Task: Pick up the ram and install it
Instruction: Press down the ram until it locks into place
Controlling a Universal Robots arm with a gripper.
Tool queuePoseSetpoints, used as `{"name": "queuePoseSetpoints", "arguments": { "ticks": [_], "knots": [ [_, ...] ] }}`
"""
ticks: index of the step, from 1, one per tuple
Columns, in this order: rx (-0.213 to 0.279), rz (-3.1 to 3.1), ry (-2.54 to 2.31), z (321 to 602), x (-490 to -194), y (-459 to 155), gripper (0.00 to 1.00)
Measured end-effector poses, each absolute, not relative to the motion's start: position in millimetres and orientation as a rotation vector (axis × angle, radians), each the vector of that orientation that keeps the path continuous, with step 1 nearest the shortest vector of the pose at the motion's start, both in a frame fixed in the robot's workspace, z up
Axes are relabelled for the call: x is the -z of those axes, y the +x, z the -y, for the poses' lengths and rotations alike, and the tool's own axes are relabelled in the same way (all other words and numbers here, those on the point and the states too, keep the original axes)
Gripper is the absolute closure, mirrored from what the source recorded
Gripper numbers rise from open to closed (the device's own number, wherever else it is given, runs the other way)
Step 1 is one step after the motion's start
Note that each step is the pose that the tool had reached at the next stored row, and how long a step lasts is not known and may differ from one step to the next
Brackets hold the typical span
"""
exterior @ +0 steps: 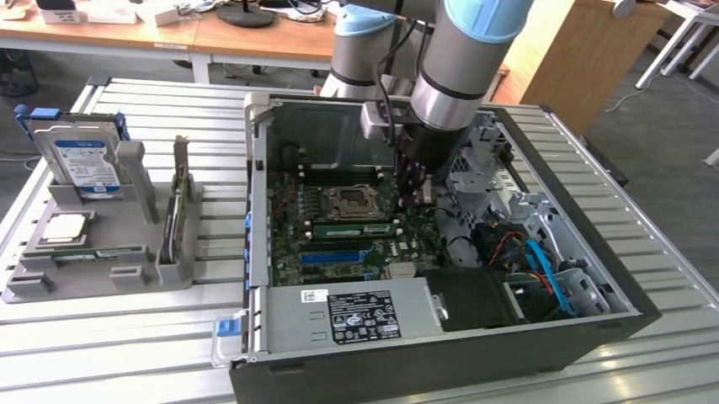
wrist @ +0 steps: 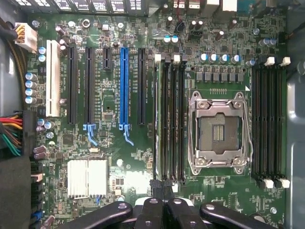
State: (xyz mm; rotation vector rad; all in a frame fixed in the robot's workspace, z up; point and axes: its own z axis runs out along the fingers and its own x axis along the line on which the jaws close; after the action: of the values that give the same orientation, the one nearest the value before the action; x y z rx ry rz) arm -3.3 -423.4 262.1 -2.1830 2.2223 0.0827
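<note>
Green ram [exterior: 354, 228] on edge in a slot of the motherboard [exterior: 295, 244], just beside the CPU socket [exterior: 350, 202], on that socket's near side in the exterior view; white label facing out. Looks seated, judging by how level it sits; latches too small to tell. Long axis running from the exterior view's left to its right.

Gripper [exterior: 418, 195] inside the computer case [exterior: 450, 362], low over the board, at the stick's right-hand end in the exterior view. Fingers clenched together, nothing between them.

Wrist view: gripper [wrist: 162, 187] with tips pinched together over one end of the slot bank [wrist: 171, 119], slots stretching lengthwise straight away from the tips. Filled slot not distinguishable there. Touching the stick's end or just above it: cannot tell.

Second ram [exterior: 101, 252], alike, standing on edge in a slot of the grey tray [exterior: 34, 290] outside the case, well apart from the gripper.
</note>
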Motion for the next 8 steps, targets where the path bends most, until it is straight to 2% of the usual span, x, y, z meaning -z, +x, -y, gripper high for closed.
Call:
{"name": "queuePoseSetpoints", "arguments": {
  "ticks": [8],
  "knots": [
    [-0.088, -2.225, -2.185, 423.3, -261.5, -1.4, 0.9]
  ]
}}
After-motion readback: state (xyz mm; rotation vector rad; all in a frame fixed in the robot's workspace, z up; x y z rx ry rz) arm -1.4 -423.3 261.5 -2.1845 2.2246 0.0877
